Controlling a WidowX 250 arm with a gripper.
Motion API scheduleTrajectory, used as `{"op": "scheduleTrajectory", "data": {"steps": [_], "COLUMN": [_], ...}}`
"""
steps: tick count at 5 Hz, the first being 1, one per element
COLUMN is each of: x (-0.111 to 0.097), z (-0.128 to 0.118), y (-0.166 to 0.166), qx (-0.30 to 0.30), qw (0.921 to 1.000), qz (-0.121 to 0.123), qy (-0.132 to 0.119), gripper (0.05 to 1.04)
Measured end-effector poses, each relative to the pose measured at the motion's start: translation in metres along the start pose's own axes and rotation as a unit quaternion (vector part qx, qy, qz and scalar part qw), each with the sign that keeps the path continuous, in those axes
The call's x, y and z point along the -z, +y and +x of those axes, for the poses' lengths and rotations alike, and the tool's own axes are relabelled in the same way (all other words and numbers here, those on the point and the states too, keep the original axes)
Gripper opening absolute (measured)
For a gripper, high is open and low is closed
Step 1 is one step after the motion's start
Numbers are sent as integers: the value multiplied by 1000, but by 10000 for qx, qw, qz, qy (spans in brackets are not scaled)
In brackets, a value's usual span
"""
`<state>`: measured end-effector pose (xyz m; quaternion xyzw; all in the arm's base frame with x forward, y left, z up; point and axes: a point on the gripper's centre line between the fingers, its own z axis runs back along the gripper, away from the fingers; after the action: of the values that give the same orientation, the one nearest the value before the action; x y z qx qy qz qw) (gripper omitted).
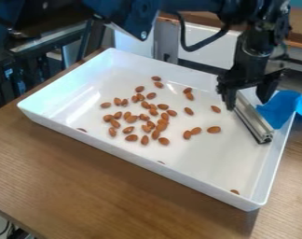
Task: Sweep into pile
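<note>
My gripper hangs over the right end of the white tray, shut on a silver metal bar. The bar slants down toward the front right, its lower end close to the tray's right wall. Brown almonds lie scattered on the tray floor, densest left of the middle. A few almonds are nearer the bar, and one almond lies just left of it. Single almonds rest by the front wall, one of them an almond near the front right corner.
A blue cloth hangs over the tray's right wall beside the bar. The tray stands on a wooden table. Behind it are a metal post and dark frames at the left. A black cable loops below the arm.
</note>
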<state>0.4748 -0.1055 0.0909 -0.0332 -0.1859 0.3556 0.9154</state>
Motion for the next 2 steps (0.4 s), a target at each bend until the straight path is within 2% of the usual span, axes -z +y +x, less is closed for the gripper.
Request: {"op": "scheduleTrajectory", "data": {"steps": [2], "x": [12], "z": [-1], "y": [4], "qx": [-2], "qw": [9999], "qz": [112], "qy": [-57], "gripper": [967]}}
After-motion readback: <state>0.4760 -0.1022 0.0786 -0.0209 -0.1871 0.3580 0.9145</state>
